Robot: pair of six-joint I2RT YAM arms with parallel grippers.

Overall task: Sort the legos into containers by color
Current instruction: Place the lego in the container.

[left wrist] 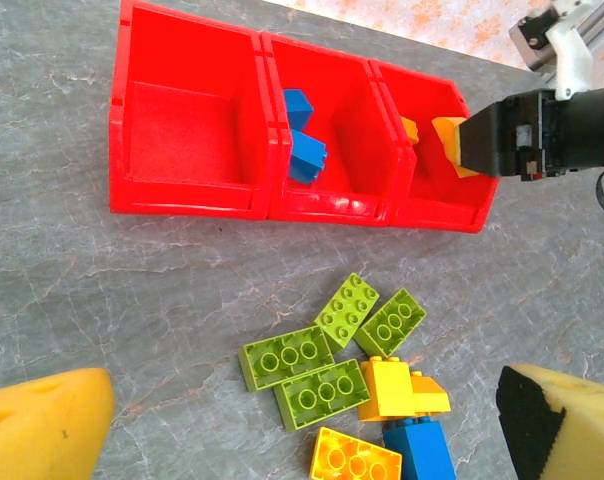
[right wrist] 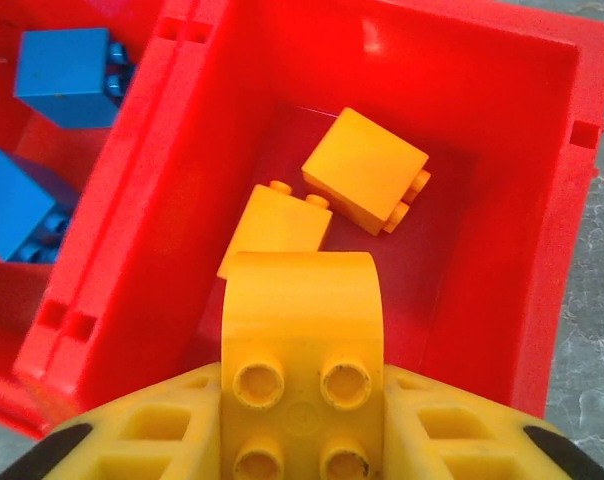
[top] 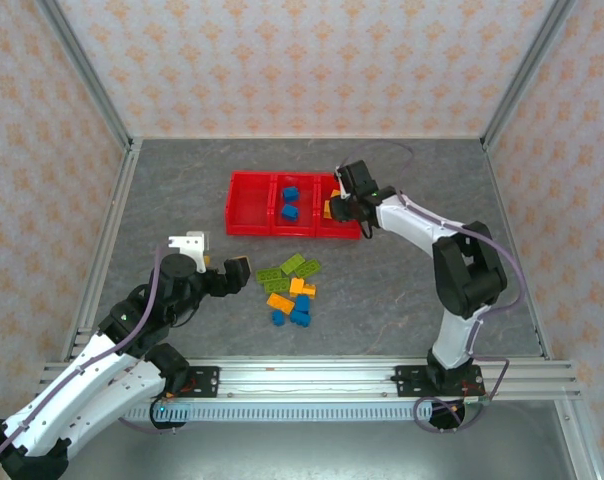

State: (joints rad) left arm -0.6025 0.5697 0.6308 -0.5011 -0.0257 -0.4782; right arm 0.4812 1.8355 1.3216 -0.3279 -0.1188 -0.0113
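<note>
The right gripper (top: 336, 210) hung over the rightmost bin (right wrist: 502, 180) of the red tray (top: 232, 205), its fingers pinching an orange-yellow arched brick (right wrist: 302, 310) by the sides, studs facing the wrist camera. Below it in that bin lay two more orange-yellow bricks (right wrist: 367, 170), close together. The middle bin (left wrist: 357, 150) held two blue bricks (left wrist: 302, 135) against its left wall. The left gripper (top: 217, 258) hovered above the grey table (top: 182, 180) with its jaws spread wide, just left of the loose pile of legos (left wrist: 327, 370): lime green, orange-yellow and blue bricks lying near the tray's front.
</note>
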